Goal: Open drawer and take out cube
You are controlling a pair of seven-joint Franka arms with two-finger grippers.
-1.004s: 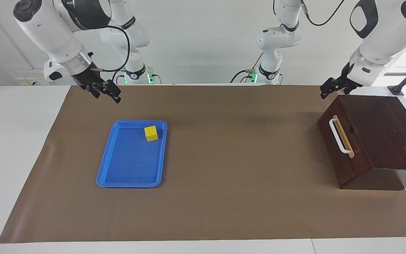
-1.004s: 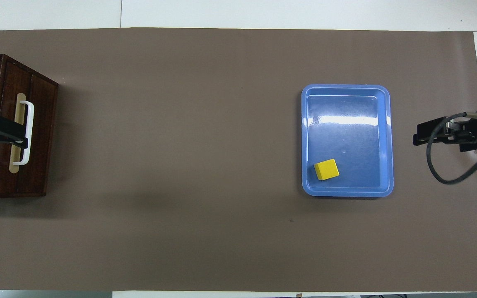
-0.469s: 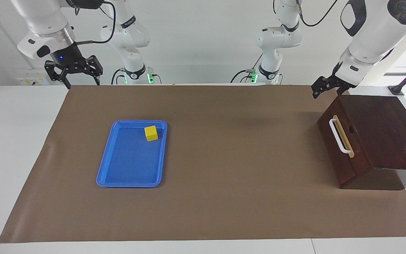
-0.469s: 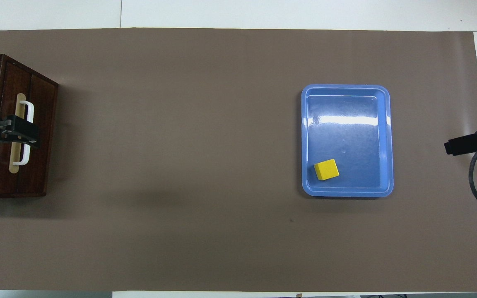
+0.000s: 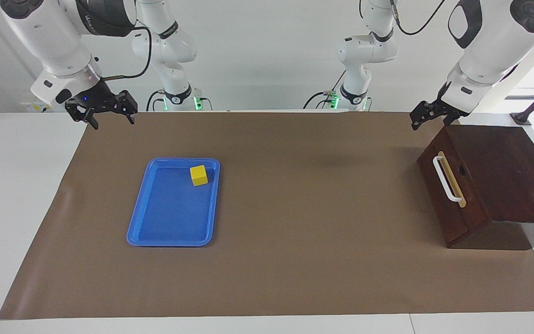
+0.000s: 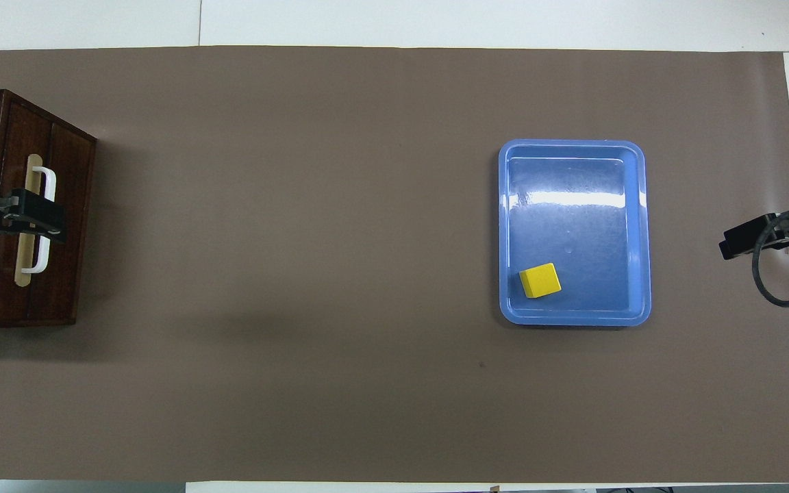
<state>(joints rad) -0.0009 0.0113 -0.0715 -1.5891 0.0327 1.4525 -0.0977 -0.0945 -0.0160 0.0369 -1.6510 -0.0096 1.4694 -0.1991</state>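
The drawer (image 5: 454,204) (image 6: 66,274) is shut in its dark wooden box at the left arm's end of the table, with its white handle (image 5: 448,180) free. The yellow cube (image 5: 198,175) (image 6: 540,280) lies in a blue tray (image 5: 169,242) (image 6: 572,319), in the tray's corner nearest the robots. My left gripper (image 5: 429,123) (image 6: 24,220) hangs open and empty high by the box's handle side, clear of the handle. High over the mat at the right arm's end, my right gripper (image 5: 113,121) (image 6: 729,244) hangs open and empty, apart from the tray.
A brown mat (image 5: 304,195) covers most of the white table. The tray sits toward the right arm's end and the wooden box (image 5: 508,171) at the left arm's end. The bases of my two arms (image 5: 359,51) stand at the table's robot-side edge.
The right gripper swung from beside the tray toward the mat's edge at its own end. The left gripper shifted a little sideways high by the box's handle side. Cube, tray and drawer did not move.
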